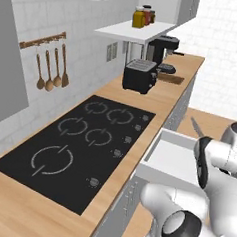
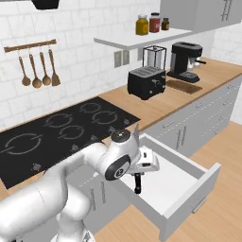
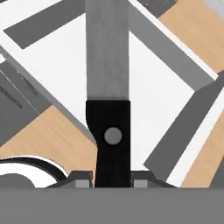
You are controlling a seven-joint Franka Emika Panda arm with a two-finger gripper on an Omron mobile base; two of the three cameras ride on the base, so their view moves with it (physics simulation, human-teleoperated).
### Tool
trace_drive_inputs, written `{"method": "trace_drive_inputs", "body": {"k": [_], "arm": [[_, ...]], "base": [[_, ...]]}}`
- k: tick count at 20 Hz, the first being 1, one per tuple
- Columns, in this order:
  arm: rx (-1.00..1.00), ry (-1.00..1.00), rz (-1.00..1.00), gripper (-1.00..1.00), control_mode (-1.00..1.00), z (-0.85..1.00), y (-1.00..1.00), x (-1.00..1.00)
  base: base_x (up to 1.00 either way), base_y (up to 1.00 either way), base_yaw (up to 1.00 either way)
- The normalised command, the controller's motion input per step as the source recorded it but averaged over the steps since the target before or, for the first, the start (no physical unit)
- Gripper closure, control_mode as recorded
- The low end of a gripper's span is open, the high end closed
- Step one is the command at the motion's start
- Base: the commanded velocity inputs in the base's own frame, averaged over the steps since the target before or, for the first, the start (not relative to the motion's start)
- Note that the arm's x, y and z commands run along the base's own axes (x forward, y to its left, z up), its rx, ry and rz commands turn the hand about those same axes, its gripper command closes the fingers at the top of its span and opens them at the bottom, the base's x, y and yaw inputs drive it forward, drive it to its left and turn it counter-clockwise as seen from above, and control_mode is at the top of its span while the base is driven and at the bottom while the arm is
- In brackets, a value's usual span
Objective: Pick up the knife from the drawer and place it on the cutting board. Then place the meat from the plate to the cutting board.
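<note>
The gripper (image 3: 113, 183) clamps the knife (image 3: 109, 78) by its black handle above the open drawer (image 2: 189, 189); cutting board (image 2: 183, 86) placement and meat remain.

Both base views look forward and down from behind the arm, left and right, sharing the open drawer (image 1: 170, 156), counter (image 2: 160, 104) and toaster (image 1: 139, 75). The hand view sits close above the drawer (image 3: 65, 65), looking along the knife (image 3: 108, 87).

the knife (image 3: 108, 65) has a matt grey metal blade and a smooth black handle. the drawer (image 2: 182, 182) is plain white inside, matt grey outside. the counter (image 1: 162, 101) is light wood, the hob (image 1: 78, 143) glossy black.
</note>
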Motion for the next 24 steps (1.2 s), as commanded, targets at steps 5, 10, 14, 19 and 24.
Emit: {"method": "trace_drive_inputs", "body": {"k": [5,10,14,19,24], "arm": [[0.0,-0.15,-0.1,1.0,-1.0,0.99,0.37,-0.04],[0.02,-0.11,0.0,1.0,-1.0,0.71,0.37,0.05],[0.03,0.0,0.0,1.0,-1.0,0.27,0.03,-0.13],[0.01,-0.01,0.0,1.0,1.0,0.06,0.0,-0.2],[0.0,0.0,0.0,1.0,1.0,0.0,0.0,0.0]], "base": [[0.0,0.0,0.0],[0.0,0.0,0.0],[0.0,0.0,0.0],[-0.57,0.0,-0.02],[-1.0,-0.1,-0.18]]}}
